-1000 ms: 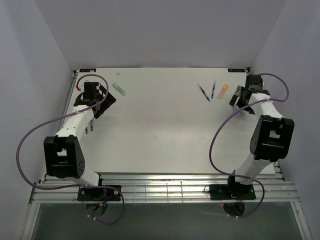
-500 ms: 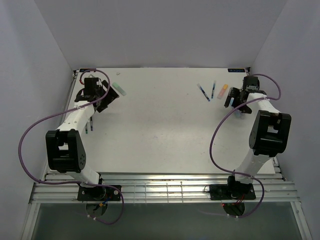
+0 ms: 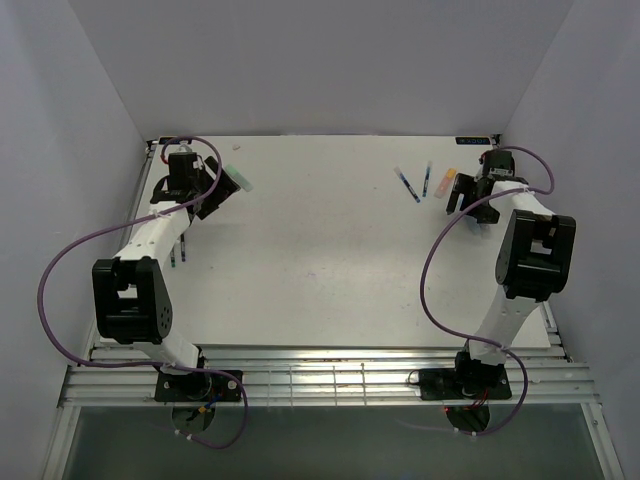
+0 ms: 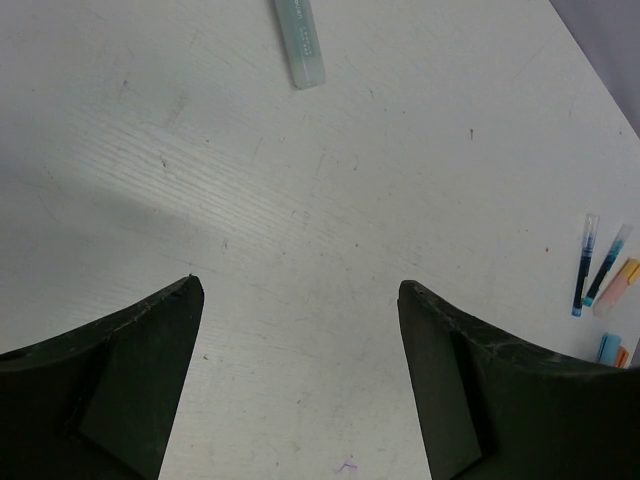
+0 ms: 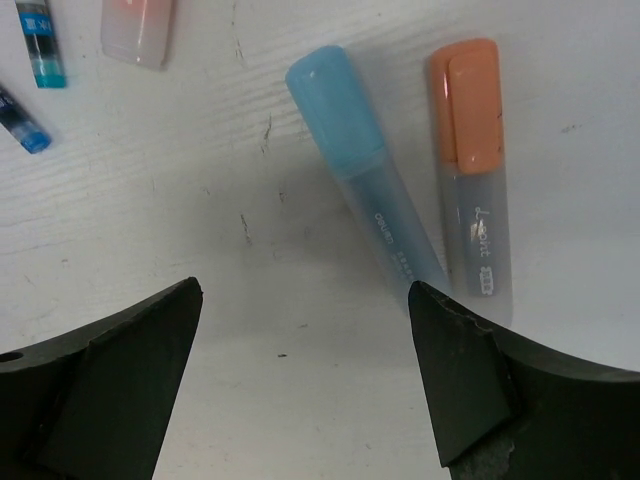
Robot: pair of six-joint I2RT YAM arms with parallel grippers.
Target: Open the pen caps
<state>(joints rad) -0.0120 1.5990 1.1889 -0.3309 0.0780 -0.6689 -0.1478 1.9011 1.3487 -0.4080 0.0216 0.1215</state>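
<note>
My left gripper [image 3: 211, 190] [image 4: 300, 290] hangs open over bare table, with a pale green highlighter [image 3: 238, 177] [image 4: 300, 40] lying just beyond its fingertips. My right gripper [image 3: 463, 198] [image 5: 305, 290] is open low over the table. A light blue highlighter [image 5: 372, 190] with its cap [image 5: 333, 98] on lies ahead of it, its tail end by the right finger [image 5: 470, 370]. An orange highlighter [image 5: 478, 200], capped [image 5: 468, 105], lies beside it. Two dark blue pens [image 3: 407, 184] [image 3: 427, 180] and a pink highlighter [image 3: 446, 182] [image 5: 138, 30] lie further left.
Thin dark pens [image 3: 178, 252] lie by the left arm near the table's left edge. The side walls stand close to both arms. The white table [image 3: 320, 260] stretches between the two groups of pens.
Both arms have reached toward the far edge. The left gripper has come closer to the green highlighter. The right gripper has swung over the blue and orange highlighters.
</note>
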